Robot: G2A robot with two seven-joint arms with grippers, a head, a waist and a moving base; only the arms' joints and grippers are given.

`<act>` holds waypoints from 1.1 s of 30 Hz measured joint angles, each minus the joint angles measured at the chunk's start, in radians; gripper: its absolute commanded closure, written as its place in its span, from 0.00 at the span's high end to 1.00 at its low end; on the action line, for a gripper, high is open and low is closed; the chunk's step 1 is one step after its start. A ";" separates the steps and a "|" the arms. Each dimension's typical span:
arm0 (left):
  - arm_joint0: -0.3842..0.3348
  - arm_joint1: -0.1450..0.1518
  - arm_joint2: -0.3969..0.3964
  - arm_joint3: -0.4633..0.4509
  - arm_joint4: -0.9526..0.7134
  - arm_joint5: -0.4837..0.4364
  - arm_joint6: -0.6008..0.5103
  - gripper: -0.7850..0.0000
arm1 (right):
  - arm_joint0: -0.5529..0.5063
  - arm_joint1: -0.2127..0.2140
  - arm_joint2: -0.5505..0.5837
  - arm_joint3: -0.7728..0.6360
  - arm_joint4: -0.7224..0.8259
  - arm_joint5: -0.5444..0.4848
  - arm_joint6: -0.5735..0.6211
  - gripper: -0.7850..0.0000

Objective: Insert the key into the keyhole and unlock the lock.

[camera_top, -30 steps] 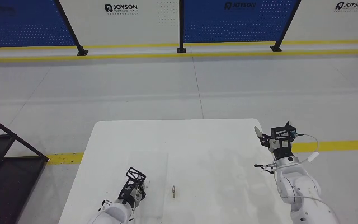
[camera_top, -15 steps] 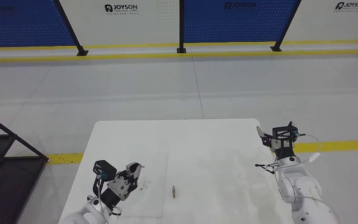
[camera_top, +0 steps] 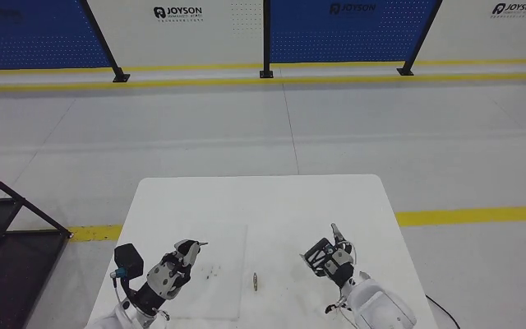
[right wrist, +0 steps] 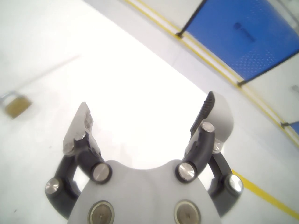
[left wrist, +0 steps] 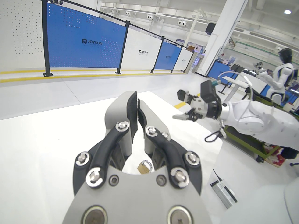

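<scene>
A small brass padlock (camera_top: pixel 256 281) stands on its narrow edge on the white table (camera_top: pixel 263 197), near the front middle. It also shows under my left fingers (left wrist: pixel 144 166) and blurred at the side of the right wrist view (right wrist: pixel 15 107). A tiny thin thing (camera_top: pixel 212 271), possibly the key, is held in my left gripper. My left gripper (camera_top: pixel 194 245) hangs raised left of the padlock. Its pads (left wrist: pixel 134 115) are shut together, and the thin thing sticks out from between them. My right gripper (camera_top: pixel 329 245) hovers to the right of the padlock, open and empty (right wrist: pixel 149 110). It also appears farther off in the left wrist view (left wrist: pixel 184 104).
A faint clear sheet (camera_top: pixel 209 308) covers the table's front left, and the thin thing is held above it. The table's right edge (camera_top: pixel 403 255) runs close behind the right arm. A black frame (camera_top: pixel 25 215) stands off the left side. Fence panels (camera_top: pixel 345 29) line the far floor.
My left gripper has risen from the table surface and turned, staying over about the same spot. My right arm has come in from the table's right edge to a spot right of the padlock.
</scene>
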 measured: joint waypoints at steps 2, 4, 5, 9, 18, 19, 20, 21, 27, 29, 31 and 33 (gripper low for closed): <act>0.000 0.000 0.000 0.000 0.000 0.000 0.000 0.00 | -0.009 -0.004 -0.055 0.003 -0.005 -0.016 0.015 1.00; 0.000 0.000 0.000 0.000 0.000 0.000 0.000 0.00 | -0.010 -0.007 -0.095 0.012 0.021 -0.049 0.030 1.00; 0.000 0.000 0.000 0.000 0.000 0.000 0.000 0.00 | -0.007 -0.009 -0.120 0.021 0.034 -0.072 0.044 1.00; 0.000 0.000 0.000 0.000 0.000 0.000 0.000 0.00 | 0.024 -0.023 -0.199 0.064 0.115 -0.112 0.078 1.00; 0.000 0.000 0.000 0.000 0.000 0.000 0.000 0.00 | 0.147 -0.067 -0.336 0.202 0.235 0.003 0.130 1.00; 0.000 0.000 0.000 0.000 0.000 0.000 0.000 0.00 | 0.158 -0.072 -0.347 0.218 0.241 0.019 0.135 1.00; 0.000 0.000 0.000 0.000 0.000 0.000 0.000 0.00 | 0.174 -0.078 -0.362 0.239 0.251 0.039 0.142 1.00; 0.000 0.000 0.000 0.000 0.000 0.000 0.000 0.00 | 0.186 -0.083 -0.372 0.254 0.260 0.053 0.146 1.00; 0.000 0.000 0.000 0.000 0.000 0.000 0.000 0.00 | 0.253 -0.110 -0.433 0.341 0.288 0.111 0.151 0.73; 0.000 0.000 0.000 0.000 0.000 0.000 0.000 0.00 | 0.268 -0.117 -0.448 0.360 0.289 0.126 0.147 0.55; 0.000 0.000 0.000 0.000 0.000 0.000 0.000 0.00 | 0.279 -0.121 -0.457 0.372 0.292 0.135 0.145 0.47; 0.000 0.000 0.000 0.000 0.000 0.000 0.000 0.00 | 0.290 -0.126 -0.461 0.383 0.301 0.144 0.141 0.40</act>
